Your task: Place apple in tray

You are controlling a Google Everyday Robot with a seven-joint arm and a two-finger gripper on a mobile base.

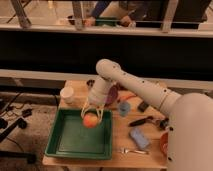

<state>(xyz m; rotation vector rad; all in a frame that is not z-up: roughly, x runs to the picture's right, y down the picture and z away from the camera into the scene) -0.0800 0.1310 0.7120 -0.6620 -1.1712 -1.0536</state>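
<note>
Wooden table (121,136), and the gripper (92,115) is pinching the apple (90,120) just above the green tray's (75,139) far end; only the release looks left.

Wooden table (120,137) before dark wall (50,52)

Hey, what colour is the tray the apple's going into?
Dark green tray, clearest in the camera view; the tool holds the apple over it.

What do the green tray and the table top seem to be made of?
The tray is probably plastic: uniform green with a soft sheen. The table looks like wood, light tan and matte. The gripper holds the apple over the tray.
</note>
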